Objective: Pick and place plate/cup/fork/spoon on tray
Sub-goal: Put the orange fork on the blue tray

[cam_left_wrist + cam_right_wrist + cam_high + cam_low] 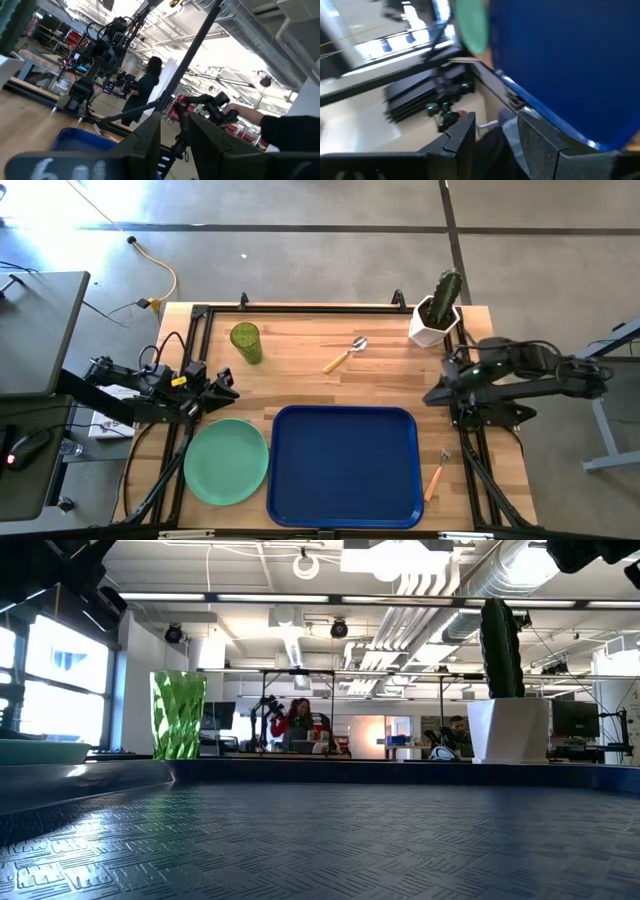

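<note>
The dark-blue tray (345,465) lies at the table's near middle. The mint-green plate (226,461) lies flat on the table, left of the tray. The green cup (245,343) stands upright at the far left; it also shows in the low view (178,715). The spoon (347,355) lies on the table beyond the tray. The fork (438,472) lies right of the tray. My left gripper (228,387) hovers beyond the plate, slightly open and empty. My right gripper (432,394) hovers by the tray's far right corner, slightly open and empty.
A white pot with a cactus (437,315) stands at the far right corner. Black frame bars run along the table's left and right edges. People and equipment show in the room beyond the table (298,725).
</note>
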You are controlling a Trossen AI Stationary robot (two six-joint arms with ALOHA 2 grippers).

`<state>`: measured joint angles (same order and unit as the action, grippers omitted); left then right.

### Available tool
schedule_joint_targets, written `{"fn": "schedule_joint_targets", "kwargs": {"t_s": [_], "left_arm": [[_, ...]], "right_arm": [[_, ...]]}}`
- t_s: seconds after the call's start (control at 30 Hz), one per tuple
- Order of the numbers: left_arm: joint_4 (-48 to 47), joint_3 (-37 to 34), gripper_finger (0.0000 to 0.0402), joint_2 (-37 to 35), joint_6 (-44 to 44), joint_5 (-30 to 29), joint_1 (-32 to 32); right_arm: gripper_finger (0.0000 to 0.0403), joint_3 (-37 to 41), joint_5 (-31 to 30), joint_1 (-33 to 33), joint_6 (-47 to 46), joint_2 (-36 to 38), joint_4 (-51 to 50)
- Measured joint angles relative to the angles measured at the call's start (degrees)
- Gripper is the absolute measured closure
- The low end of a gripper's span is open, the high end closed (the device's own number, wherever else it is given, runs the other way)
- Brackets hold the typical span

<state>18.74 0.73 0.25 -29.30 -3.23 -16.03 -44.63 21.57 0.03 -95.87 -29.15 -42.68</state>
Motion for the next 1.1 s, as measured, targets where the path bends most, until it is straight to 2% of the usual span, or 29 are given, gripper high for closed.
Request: {"fn": "schedule_joint_targets", "kwargs": {"t_s": [0.33, 0.57, 0.9, 1.1], "left_arm": [[-0.47, 0.0, 0.0314, 0.0, 5.92, 0.0, 0.0], [-2.8, 0.0, 0.0314, 0.0, 8.57, 0.0, -0.02], [-3.96, 0.0, 0.0314, 0.0, 8.55, 0.02, -0.02], [-3.95, 0.0, 0.0314, 0.0, 8.52, 0.02, -0.02]], "right_arm": [[0.0265, -2.98, 1.96, 2.8, -7.75, -10.09, -9.44], [0.0265, -2.98, 1.82, 9.73, -14.18, -15.99, -13.09], [0.0265, -2.98, 0.71, 21.07, -22.72, -25.52, -13.22], [0.0265, -2.98, -4.67, 28.05, -28.15, -32.12, -13.2]]}}
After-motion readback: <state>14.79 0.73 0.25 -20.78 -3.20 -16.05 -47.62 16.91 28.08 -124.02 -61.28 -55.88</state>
